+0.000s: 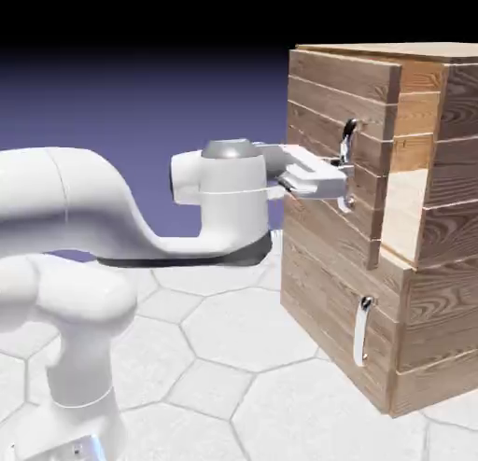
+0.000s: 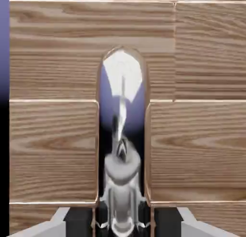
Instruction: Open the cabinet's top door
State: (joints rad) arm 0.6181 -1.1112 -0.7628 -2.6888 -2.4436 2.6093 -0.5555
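The cabinet [image 1: 439, 291] of brown planks stands at the exterior view's right. Its top door [image 1: 322, 95] stands slightly ajar, with a strip of pale inner wood showing behind its edge. My gripper [image 1: 342, 176] reaches level from the left and is shut on the top door's vertical silver handle [image 1: 348, 134], around its lower half. In the hand view the silver handle [image 2: 122, 169] runs up the middle between my grey fingertips [image 2: 53, 227], with the door's planks [image 2: 53, 149] filling both sides. My gripper [image 2: 122, 225] sits at the bottom edge.
The lower door [image 1: 327, 328] is closed flat, and its silver handle [image 1: 361, 330] hangs below my hand. My white arm [image 1: 84, 207] spans the left half of the exterior view above the hexagon-tiled table [image 1: 233, 375].
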